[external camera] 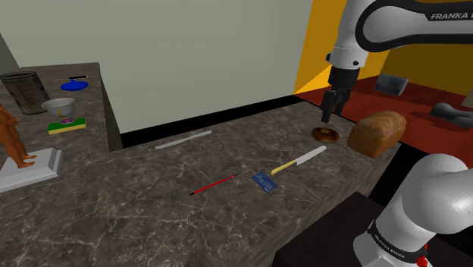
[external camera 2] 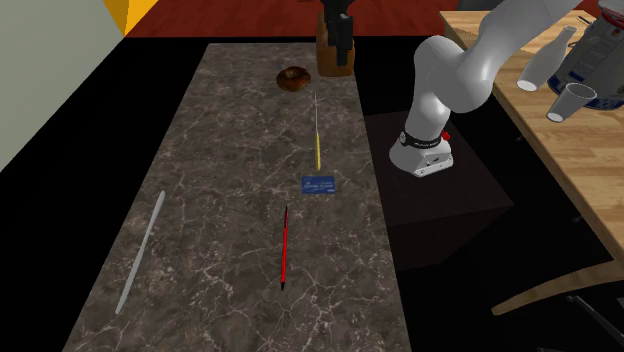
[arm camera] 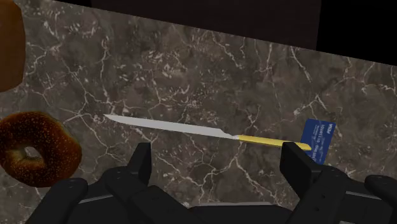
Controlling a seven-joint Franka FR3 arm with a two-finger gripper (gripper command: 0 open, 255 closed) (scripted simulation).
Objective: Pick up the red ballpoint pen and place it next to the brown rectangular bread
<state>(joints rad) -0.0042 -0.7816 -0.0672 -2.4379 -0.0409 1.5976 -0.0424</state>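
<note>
The pincer [external camera: 331, 114] hangs spread and empty, well apart from the blue card [external camera: 264, 182]. The red pen [external camera: 214, 185] lies flat on the bench [external camera: 151, 220] near that card. It should travel over and straddle the barrel crosswise, mid-length.

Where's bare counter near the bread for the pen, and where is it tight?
Bare counter lies beyond the bagel toward the pale wall, and in a wide strip between the knife and the grey rod. Tight by the bread, where bagel and knife tip crowd in below the gripper.
</note>
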